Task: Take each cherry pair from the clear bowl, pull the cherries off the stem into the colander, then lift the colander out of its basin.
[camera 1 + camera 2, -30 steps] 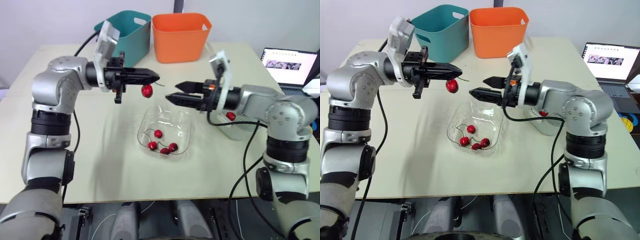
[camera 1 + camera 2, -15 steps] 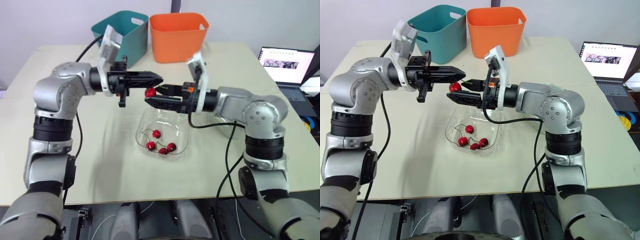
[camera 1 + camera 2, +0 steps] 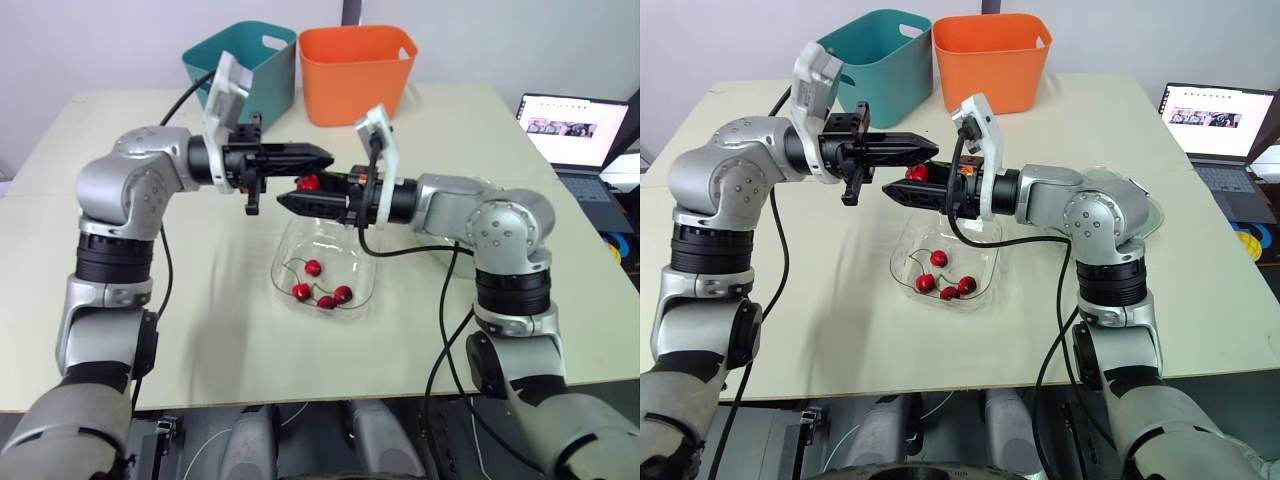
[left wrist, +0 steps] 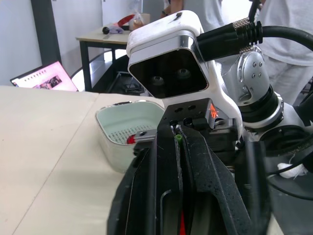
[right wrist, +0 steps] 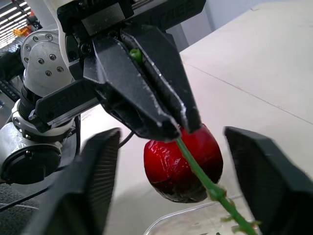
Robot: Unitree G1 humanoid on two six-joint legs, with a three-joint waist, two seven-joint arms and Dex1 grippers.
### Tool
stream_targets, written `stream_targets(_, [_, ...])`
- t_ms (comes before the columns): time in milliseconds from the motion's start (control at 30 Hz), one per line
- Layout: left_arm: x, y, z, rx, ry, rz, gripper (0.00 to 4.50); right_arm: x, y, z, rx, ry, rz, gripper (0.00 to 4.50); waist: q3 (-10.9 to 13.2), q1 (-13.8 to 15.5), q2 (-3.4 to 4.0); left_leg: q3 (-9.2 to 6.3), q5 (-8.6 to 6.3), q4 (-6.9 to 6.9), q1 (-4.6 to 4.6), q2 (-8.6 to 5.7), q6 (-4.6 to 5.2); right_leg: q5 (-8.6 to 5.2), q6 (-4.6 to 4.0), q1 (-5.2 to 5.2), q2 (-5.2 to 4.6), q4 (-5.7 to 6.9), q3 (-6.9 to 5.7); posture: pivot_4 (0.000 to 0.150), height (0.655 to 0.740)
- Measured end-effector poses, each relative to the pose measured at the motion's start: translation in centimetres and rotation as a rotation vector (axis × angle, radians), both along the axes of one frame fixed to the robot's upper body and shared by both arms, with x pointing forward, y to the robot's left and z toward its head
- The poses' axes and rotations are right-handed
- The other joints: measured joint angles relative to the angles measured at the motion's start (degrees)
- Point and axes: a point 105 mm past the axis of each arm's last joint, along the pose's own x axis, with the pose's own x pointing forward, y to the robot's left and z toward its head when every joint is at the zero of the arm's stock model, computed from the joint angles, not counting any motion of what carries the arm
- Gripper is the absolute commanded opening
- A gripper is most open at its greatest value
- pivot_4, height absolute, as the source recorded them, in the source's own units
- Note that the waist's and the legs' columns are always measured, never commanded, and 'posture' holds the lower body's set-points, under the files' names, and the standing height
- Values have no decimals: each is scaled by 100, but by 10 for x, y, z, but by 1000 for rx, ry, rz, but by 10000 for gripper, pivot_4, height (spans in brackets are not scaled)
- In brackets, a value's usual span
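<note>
Clear bowl: the clear bowl (image 3: 330, 262) sits on the table (image 3: 220, 330), nearest of the things, and holds several red cherries (image 3: 318, 290) on thin stems.
Right gripper: the right gripper (image 3: 295, 195) hovers over the bowl's far rim. Its two fingers are spread, one on each side of the hanging cherry (image 5: 183, 161), with a gap on both sides.
Left gripper: the left gripper (image 3: 322, 157) reaches in between the right one's open fingers. Its fingers are pinched together on the green stem (image 5: 203, 183).
Hanging cherry: it hangs on that stem just below the left fingertips.
Colander: the colander (image 4: 122, 133) rests in its basin (image 4: 115, 157) on the table beyond the right arm, with one cherry (image 4: 131, 140) inside.
Bins: a teal bin (image 3: 250, 60) and an orange bin (image 3: 358, 75) stand side by side at the far edge.
Laptop: the laptop (image 3: 570, 130) is open at far right.
</note>
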Motion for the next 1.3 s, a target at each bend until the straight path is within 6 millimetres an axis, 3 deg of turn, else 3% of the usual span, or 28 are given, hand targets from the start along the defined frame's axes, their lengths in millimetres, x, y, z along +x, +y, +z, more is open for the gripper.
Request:
stream_targets(67, [0,0,0,0,0,0,0,0,0,0,0,0,-1,17427,0,0,0,0,0,0,0,0,0,0,0,0,0,0,0,1500,7400])
stream_targets(700, [8,3,-2,-16,22,20,0,-5,-2,-10,-25,4,-2,17427,0,1,0,0,0,0,0,0,0,0,0,0,0,0,0,1500,7400])
stream_targets(833, [10,2,-1,-14,23,17,0,-8,-4,-16,-36,7,-8,17427,0,1,0,0,0,0,-1,0,0,0,0,0,0,-1,0,1500,7400])
stream_targets(967, [10,2,9,-25,-18,18,0,-12,-3,-38,-82,82,-3,17427,0,-1,0,0,0,-1,-1,0,0,0,0,-1,0,-1,0,1500,7400])
stream_targets(1133, [11,2,9,-27,-13,21,0,-15,-4,-37,-91,71,-7,17427,0,0,0,-1,0,-1,0,0,0,0,0,-1,1,-1,-1,1500,7400])
stream_targets(1200, [12,3,9,-29,-22,21,0,-16,-8,-39,-91,76,-19,17427,0,1,0,-1,0,-1,-1,0,0,0,0,0,0,-2,0,1500,7400])
stream_targets(1300, [16,6,7,-22,-30,45,0,-7,-36,-34,-112,47,-121,17427,0,36,0,0,0,2,-4,-4,0,0,0,3,-4,-6,-1,1500,7400])
